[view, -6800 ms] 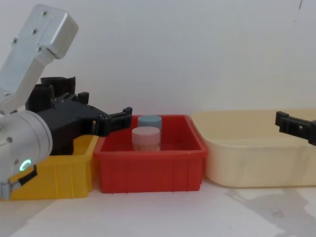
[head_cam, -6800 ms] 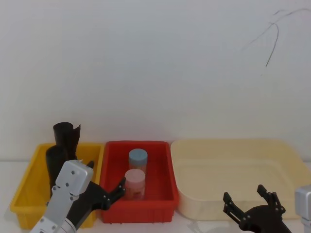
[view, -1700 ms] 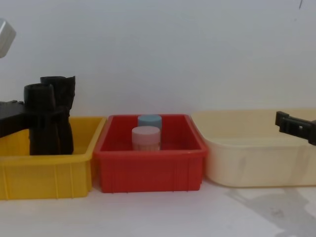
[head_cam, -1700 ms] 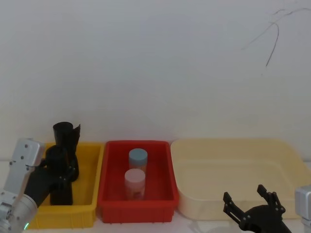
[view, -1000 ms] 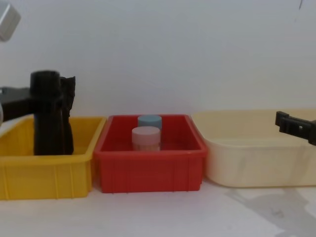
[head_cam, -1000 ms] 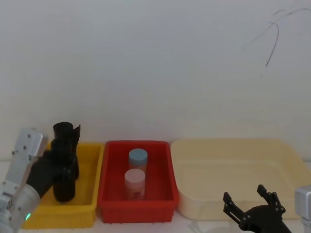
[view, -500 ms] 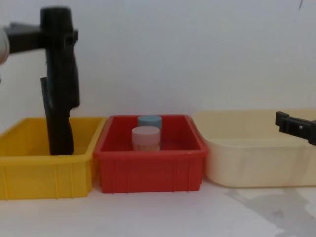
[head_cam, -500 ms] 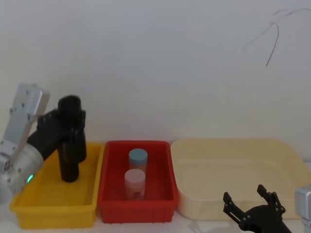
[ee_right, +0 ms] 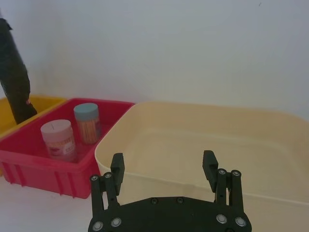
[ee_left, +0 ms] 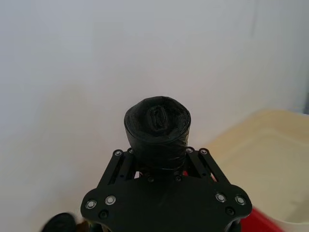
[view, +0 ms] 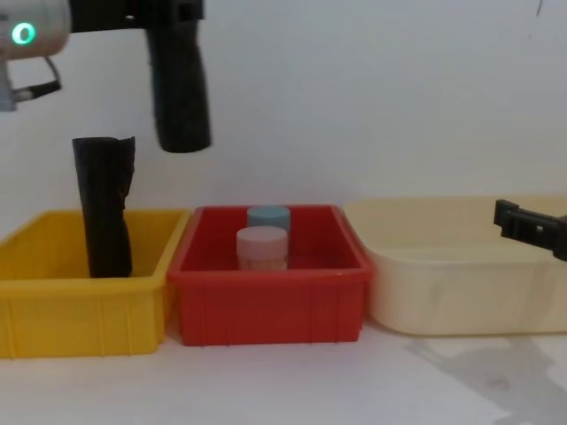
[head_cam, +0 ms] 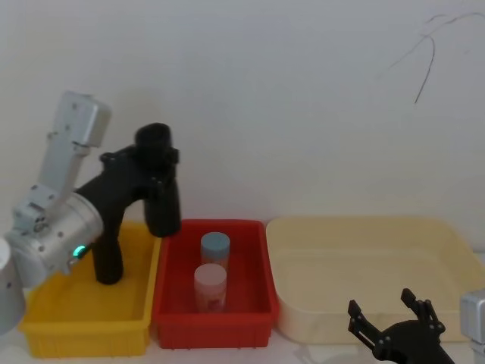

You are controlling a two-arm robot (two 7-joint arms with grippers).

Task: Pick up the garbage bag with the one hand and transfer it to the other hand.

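Note:
The garbage bag [head_cam: 161, 189], a rolled black cylinder, hangs upright in the air with my left gripper [head_cam: 151, 171] shut around its upper part. In the chest view the garbage bag [view: 181, 88] hangs high over the edge between the yellow bin [view: 80, 310] and the red bin [view: 266, 305], its lower end well above both. In the left wrist view its rounded top [ee_left: 157, 121] sticks out above the left gripper [ee_left: 157, 157]. My right gripper [head_cam: 384, 309] stays low at the front right, open and holding nothing, in front of the cream bin [ee_right: 203, 145].
A second black roll [view: 104, 208] with a ragged top stands in the yellow bin [head_cam: 76, 318]. The red bin [head_cam: 250, 303] holds a blue-lidded jar [head_cam: 215, 246] and a pink-lidded jar [head_cam: 210, 284]. The large cream bin [head_cam: 379, 258] sits to the right. A white wall runs behind.
My left arm has lifted the garbage bag out of the yellow bin and carried it up and to the right. The ragged roll stays in the bin. The right gripper has not moved.

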